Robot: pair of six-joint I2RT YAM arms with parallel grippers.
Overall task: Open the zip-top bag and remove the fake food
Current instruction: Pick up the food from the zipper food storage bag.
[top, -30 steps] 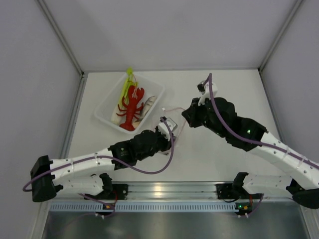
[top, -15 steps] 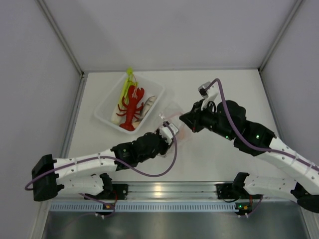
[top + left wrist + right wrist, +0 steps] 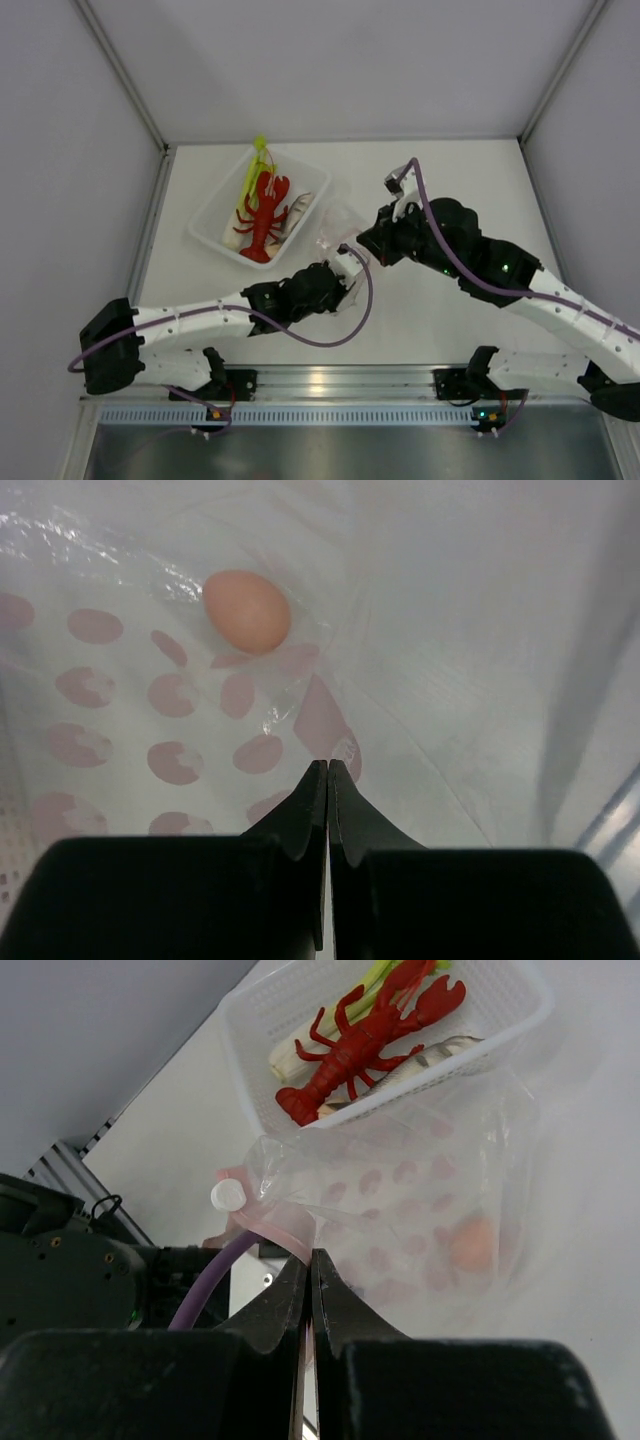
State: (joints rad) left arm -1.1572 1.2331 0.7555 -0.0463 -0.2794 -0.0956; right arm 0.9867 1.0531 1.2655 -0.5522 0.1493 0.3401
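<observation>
The left claw (image 3: 327, 770) is empty and the right claw (image 3: 310, 1258) pinches the zip-top bag (image 3: 400, 1190) tight. A small pinkish round piece (image 3: 246, 610) sits inside the bag.

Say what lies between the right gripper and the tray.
The zip-top bag, which the right gripper pinches, with a pinkish round piece inside; seen in the right wrist view.

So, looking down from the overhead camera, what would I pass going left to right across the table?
White tray → red lobster lying in it → clear zip-top bag → right pincer, pinching the bag's edge → right arm.
</observation>
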